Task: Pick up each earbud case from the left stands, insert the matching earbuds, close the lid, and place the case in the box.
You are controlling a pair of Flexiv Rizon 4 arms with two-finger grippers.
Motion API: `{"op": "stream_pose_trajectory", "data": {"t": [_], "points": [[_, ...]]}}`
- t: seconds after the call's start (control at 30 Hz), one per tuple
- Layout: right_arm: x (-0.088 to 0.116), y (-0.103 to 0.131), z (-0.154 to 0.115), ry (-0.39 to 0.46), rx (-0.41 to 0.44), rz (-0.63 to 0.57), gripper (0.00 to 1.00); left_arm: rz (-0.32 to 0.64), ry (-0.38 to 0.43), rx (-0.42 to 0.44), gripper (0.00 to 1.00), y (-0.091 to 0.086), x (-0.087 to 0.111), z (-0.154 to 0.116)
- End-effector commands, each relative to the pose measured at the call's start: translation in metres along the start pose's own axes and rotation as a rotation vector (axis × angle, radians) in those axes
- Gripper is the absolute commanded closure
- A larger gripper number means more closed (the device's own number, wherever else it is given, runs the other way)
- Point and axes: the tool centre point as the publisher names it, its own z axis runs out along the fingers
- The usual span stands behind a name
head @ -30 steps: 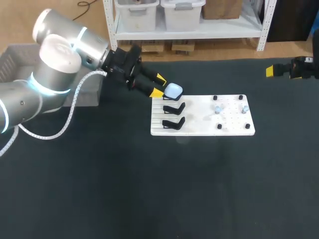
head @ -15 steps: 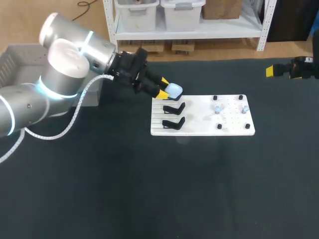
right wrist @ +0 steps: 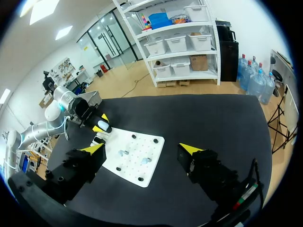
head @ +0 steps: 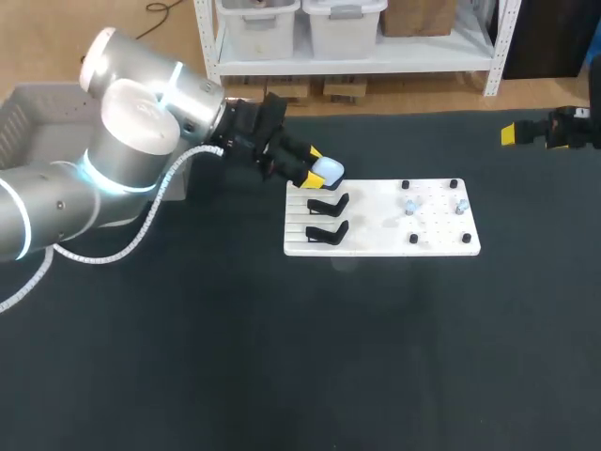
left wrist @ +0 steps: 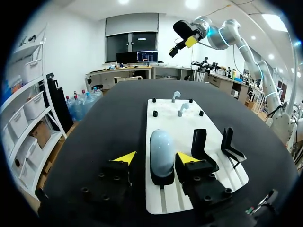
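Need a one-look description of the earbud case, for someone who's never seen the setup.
On the black table lies a white board, with three black stands in a row at its left end. The case sits on the far stand, between the open fingers of the left gripper. It is the only rounded, pale blue-white thing there; the other two stands are bare.

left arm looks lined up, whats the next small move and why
Probably shut the left gripper on the case: it sits on its stand between the open fingers, with a gap showing beside one tip, so nothing grips it yet.
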Motion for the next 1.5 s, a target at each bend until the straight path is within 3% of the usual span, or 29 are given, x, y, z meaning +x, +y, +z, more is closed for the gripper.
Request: {"op": "stream_pose_trajectory", "data": {"t": [0.03, 0.7, 1.2, 1.4, 1.5], "points": [[0.0000, 0.0002, -0.0003, 0.000, 0.001, 0.000, 0.00, -0.001, -0.002, -0.015, 0.50, -0.0032, 0.0004, -0.0001], [0.0000, 0.0002, -0.0003, 0.000, 0.001, 0.000, 0.00, 0.014, -0.007, -0.033, 0.64, -0.0063, -0.0027, -0.0024], [0.0000, 0.0002, -0.0003, 0.000, 0.001, 0.000, 0.00, 0.019, -0.006, -0.050, 0.60, -0.0112, -0.0023, -0.0027], [0.0000, 0.0002, -0.0003, 0.000, 0.001, 0.000, 0.00, 0.016, -0.011, -0.063, 0.69, -0.0114, -0.0022, -0.0035], [0.0000, 0.0002, -0.0003, 0.000, 0.001, 0.000, 0.00, 0.015, -0.008, -0.071, 0.78, -0.0116, -0.0015, -0.0030]]}}
